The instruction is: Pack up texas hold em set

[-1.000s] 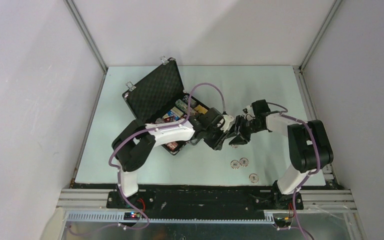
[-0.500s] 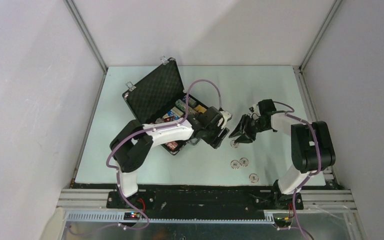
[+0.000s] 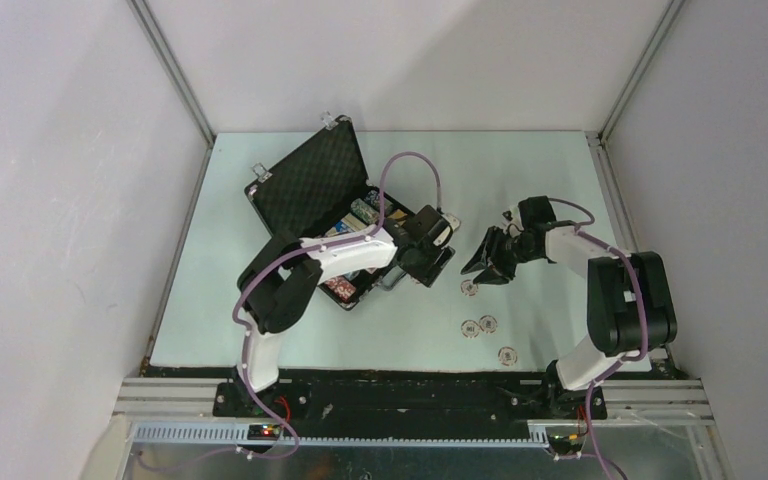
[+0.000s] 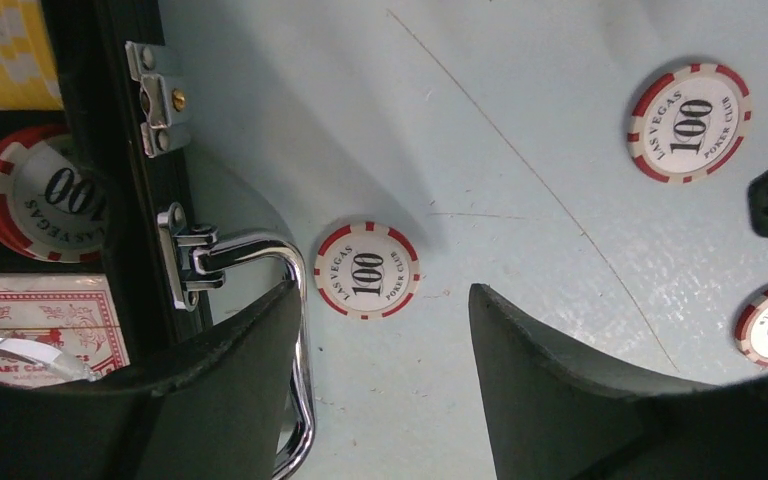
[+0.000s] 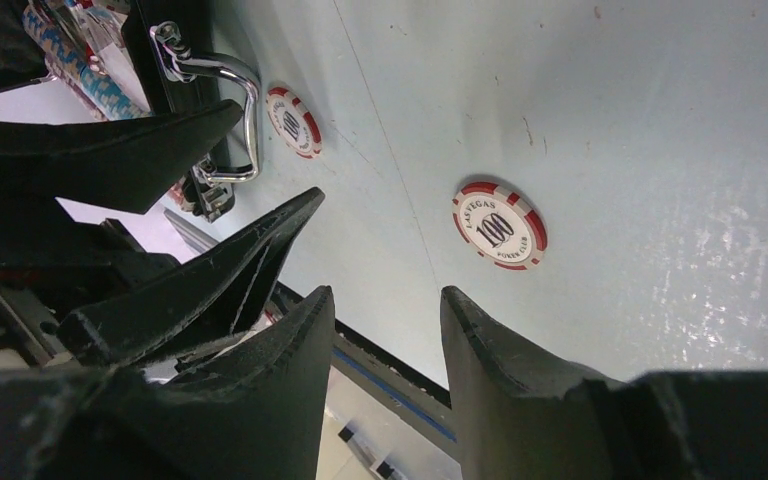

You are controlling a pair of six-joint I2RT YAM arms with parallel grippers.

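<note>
Top external view: black case [image 3: 308,185] sits on the far left part of the table, lid raised and showing grey egg-crate foam. Its tray faces the near right and holds chips and cards. Left wrist view into the tray: a stack of red-and-white "100" chips [image 4: 45,205], a red-backed card deck [image 4: 40,325] and something yellow-checked [image 4: 5,50] at the frame corner. Silver handle [image 4: 295,330] and a latch [image 4: 155,100] are on the case's front edge.

Loose chips lie on the table right of the case. One [image 4: 367,270] is just beside the handle. Another [image 3: 469,288] lies below the right gripper. A pair [image 3: 479,325] and a single chip [image 3: 507,354] lie nearer the bases.

Left gripper [image 3: 432,258] hangs at the case's right corner, jaws spread and nothing between them. The chip by the handle shows through the gap. Right gripper [image 3: 482,265] faces it from the right, close but apart. Its jaws are parted and empty, above the table.

Table [image 3: 520,170]: pale blue-green sheet, matte, with faint scuffs and a thin curved scratch. Glare falls on the right side. Black strip and aluminium rail [image 3: 410,392] run along the near edge. Plain white panel walls [image 3: 410,60] close three sides, with metal profiles in the corners.
</note>
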